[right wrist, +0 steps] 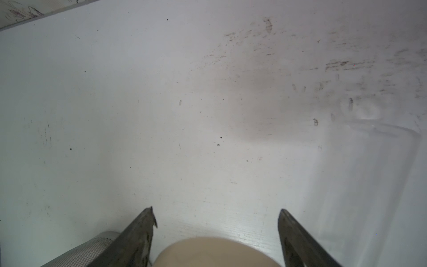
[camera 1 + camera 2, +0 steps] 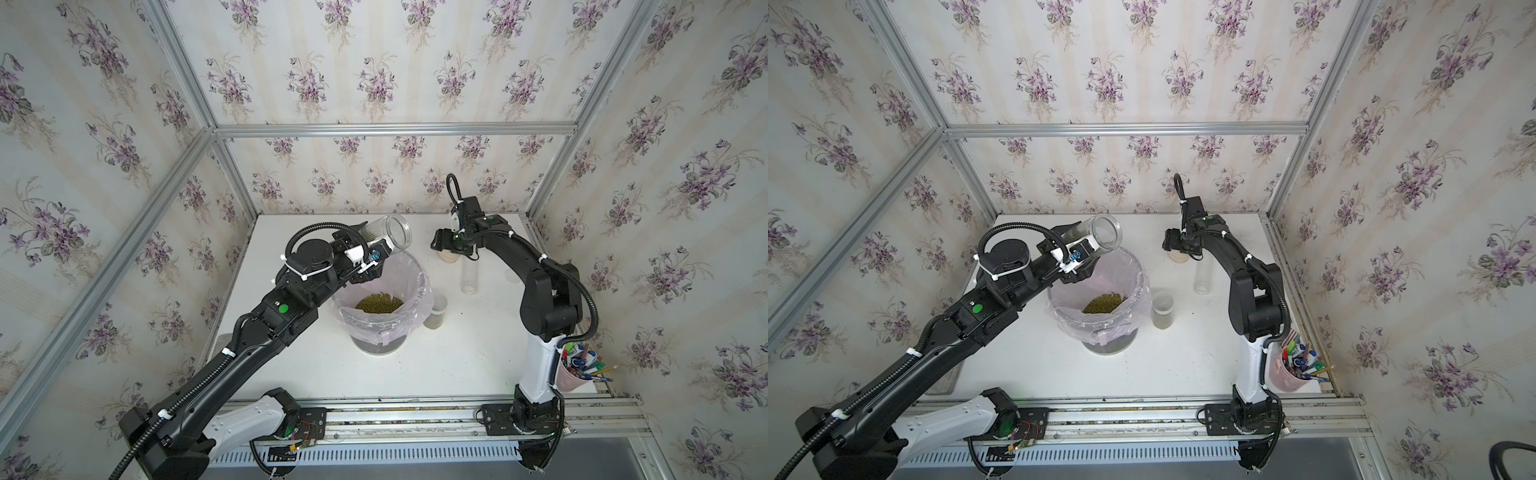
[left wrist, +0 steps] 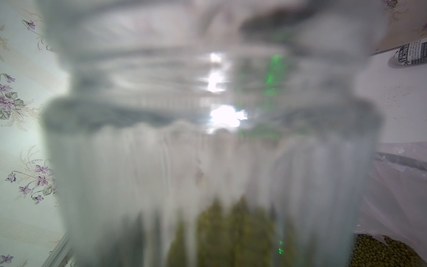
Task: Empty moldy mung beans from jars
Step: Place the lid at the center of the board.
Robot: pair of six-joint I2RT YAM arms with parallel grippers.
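Note:
My left gripper [image 2: 368,248] is shut on a wide clear jar [image 2: 392,235], which is held tilted with its open mouth over the bin; beans still show inside it, toward its base. In the left wrist view the jar [image 3: 208,138] is a blur filling the frame and hides the fingers. The mung beans [image 2: 379,302] lie heaped in the pink-bag-lined bin [image 2: 419,286]. A short jar [image 2: 437,312] with beans at its bottom stands right of the bin. A tall narrow clear jar [image 2: 469,276] stands further back. My right gripper [image 2: 449,247] is low at the back, shut on a tan lid [image 1: 215,252].
A pink cup of pens [image 2: 575,370] stands by the right arm's base. A black-and-white printed can [image 3: 409,54] shows in the left wrist view. The white table [image 1: 161,115] is scuffed and carries dark specks. Floral walls close in the back and sides.

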